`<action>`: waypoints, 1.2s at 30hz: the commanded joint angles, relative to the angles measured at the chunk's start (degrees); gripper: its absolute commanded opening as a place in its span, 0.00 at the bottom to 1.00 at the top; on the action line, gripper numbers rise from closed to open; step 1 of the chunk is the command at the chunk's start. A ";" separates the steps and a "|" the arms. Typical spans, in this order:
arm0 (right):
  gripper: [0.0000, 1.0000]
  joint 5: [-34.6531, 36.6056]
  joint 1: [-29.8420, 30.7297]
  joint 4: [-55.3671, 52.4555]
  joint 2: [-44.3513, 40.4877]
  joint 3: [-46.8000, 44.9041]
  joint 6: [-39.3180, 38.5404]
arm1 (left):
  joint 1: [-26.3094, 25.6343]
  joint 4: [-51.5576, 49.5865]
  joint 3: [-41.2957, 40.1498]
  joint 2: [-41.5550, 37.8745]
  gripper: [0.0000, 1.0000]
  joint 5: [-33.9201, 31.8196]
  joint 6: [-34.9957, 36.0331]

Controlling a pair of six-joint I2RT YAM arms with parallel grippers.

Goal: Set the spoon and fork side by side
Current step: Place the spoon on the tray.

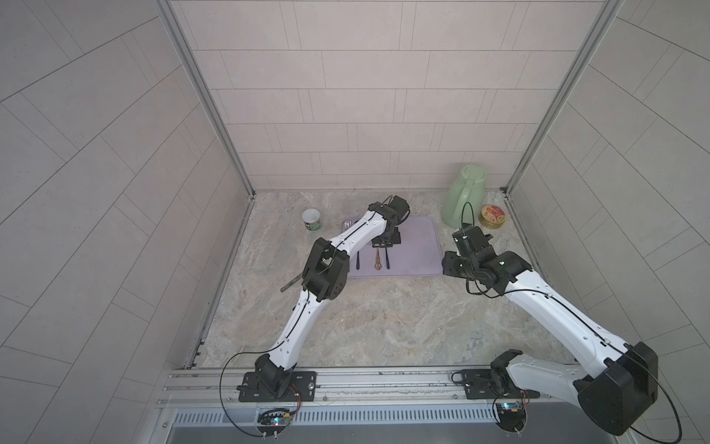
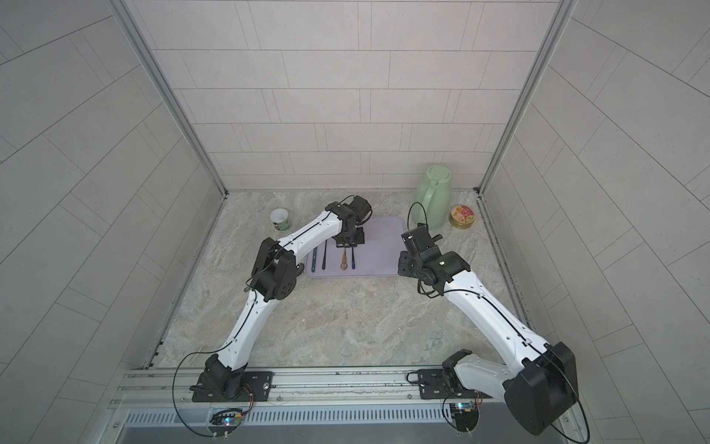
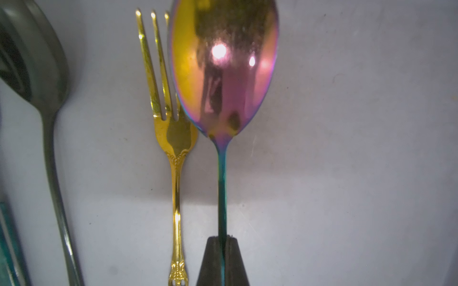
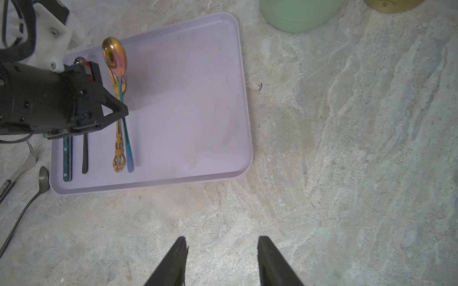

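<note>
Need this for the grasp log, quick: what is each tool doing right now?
Left tool: closed on the spoon handle.
Right tool: open, holding nothing.

I see the tray (image 1: pixel 418 246) on the worktop (image 1: pixel 384 319), toward the far middle. Over its left half the spoon (image 4: pixel 127 146) sits just right of the fork (image 4: pixel 118 148), handles pointing near. A jug (image 1: pixel 463 200) and a tin (image 1: pixel 493 217) stand far right, a cup (image 1: pixel 311 220) far left.
</note>
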 commanded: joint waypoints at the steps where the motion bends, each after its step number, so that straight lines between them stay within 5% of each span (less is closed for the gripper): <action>1: 0.50 -0.98 -0.43 0.91 -0.15 -0.19 -0.59 | -0.12 0.04 2.02 1.34 0.03 1.29 1.09; 8: 0.50 -2.00 -0.86 1.02 -0.09 -0.23 -0.51 | -0.09 0.45 2.10 3.01 0.03 2.27 1.56; 17: 0.50 -2.69 -1.19 1.11 -0.05 -0.10 -0.52 | -0.10 0.55 3.22 3.58 0.19 2.34 3.03; 26: 0.50 -3.61 -1.30 0.29 -0.52 0.97 -0.34 | 0.30 -4.81 3.94 -4.38 0.25 1.12 4.96; 32: 0.51 -5.58 -1.30 -0.12 -2.18 1.30 0.23 | 2.24 -1.95 -13.15 -18.02 0.31 -1.48 6.48; 36: 0.52 -7.24 -1.28 0.58 -3.95 0.77 0.85 | 8.07 4.11 -30.00 -29.27 0.32 -2.11 7.24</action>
